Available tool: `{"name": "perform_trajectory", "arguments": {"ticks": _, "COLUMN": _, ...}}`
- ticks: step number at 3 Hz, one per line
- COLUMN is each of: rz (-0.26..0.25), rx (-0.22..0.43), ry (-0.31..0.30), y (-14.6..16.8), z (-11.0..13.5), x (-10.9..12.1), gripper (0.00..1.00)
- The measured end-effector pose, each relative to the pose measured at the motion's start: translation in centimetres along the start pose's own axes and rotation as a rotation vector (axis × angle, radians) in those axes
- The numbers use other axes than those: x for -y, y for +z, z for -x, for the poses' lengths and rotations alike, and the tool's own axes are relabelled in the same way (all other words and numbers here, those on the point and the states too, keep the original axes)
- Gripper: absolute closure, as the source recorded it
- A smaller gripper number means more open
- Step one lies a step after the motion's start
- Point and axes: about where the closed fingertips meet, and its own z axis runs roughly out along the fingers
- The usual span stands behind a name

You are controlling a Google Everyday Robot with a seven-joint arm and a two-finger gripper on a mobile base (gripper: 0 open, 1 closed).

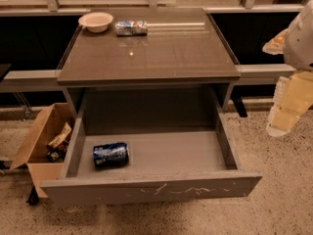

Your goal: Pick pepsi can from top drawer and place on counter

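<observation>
The pepsi can (110, 154) is dark blue with light markings and lies on its side in the left part of the open top drawer (151, 190). The drawer is pulled far out, and its scratched front panel faces me. The counter (161, 53) is the glossy grey-brown top of the cabinet above it. My gripper (282, 123) hangs at the right edge of the view, beside and outside the drawer's right wall, well apart from the can and holding nothing.
A cream bowl (96, 21) and a silvery crinkled packet (131, 28) sit at the counter's back left. An open brown cardboard box (41, 141) with wrappers stands on the floor left of the drawer. Speckled floor lies to the right.
</observation>
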Motion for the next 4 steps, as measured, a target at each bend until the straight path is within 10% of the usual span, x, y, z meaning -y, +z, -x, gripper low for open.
{"name": "perform_trajectory", "arguments": {"ticks": 2, "rz": 0.000, "rx": 0.005, "ry": -0.057, "y": 2.1, "z": 1.0, "x": 0.0, "gripper": 0.00}}
{"name": "perform_trajectory", "arguments": {"ticks": 4, "rz": 0.134, "rx": 0.138, "ry": -0.200, "y": 14.2, "z": 6.6, "x": -1.6, "gripper": 0.00}}
